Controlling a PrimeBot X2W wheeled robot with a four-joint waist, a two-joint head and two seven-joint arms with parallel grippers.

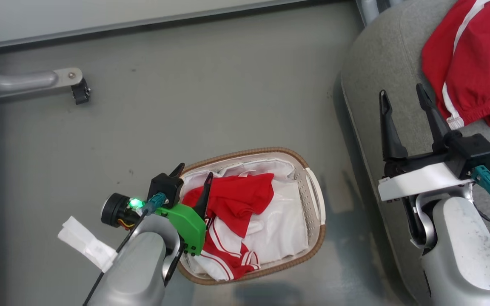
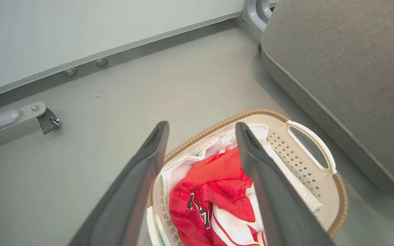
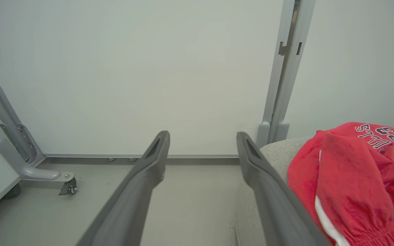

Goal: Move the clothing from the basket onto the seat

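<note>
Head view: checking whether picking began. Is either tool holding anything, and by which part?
Nothing is held: the left tool hangs open over the red garment in the basket, the right tool open over the seat.

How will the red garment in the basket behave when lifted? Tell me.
Probably floppy: the red garment lies crumpled in folds, so it should drape. Likely light, thin fabric. It may drag the white liner beneath it.
</note>
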